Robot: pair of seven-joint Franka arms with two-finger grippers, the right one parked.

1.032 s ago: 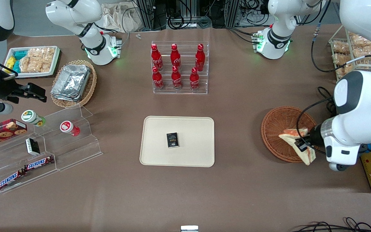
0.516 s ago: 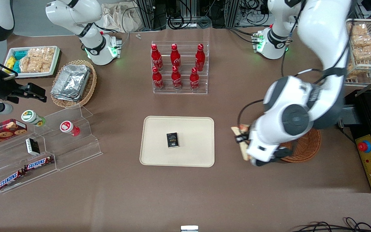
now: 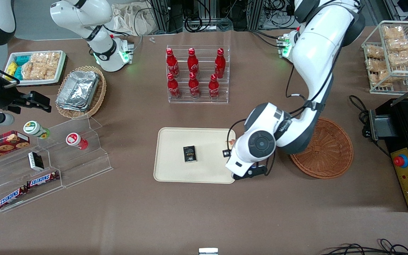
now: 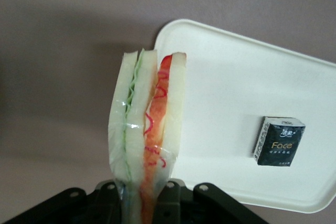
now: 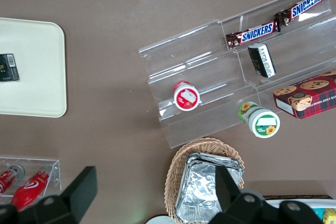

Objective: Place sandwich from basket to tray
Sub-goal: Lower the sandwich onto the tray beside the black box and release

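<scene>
- The sandwich (image 4: 147, 129) is gripped upright in the tool (image 4: 140, 203).
- It is held above the tray (image 4: 236, 77) rim, at the basket (image 3: 326, 148) end.

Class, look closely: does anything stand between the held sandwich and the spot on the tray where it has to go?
Nothing blocks it. The gripper holds the sandwich over the tray edge; the black packet lies apart, mid-tray, leaving bare tray below.
</scene>
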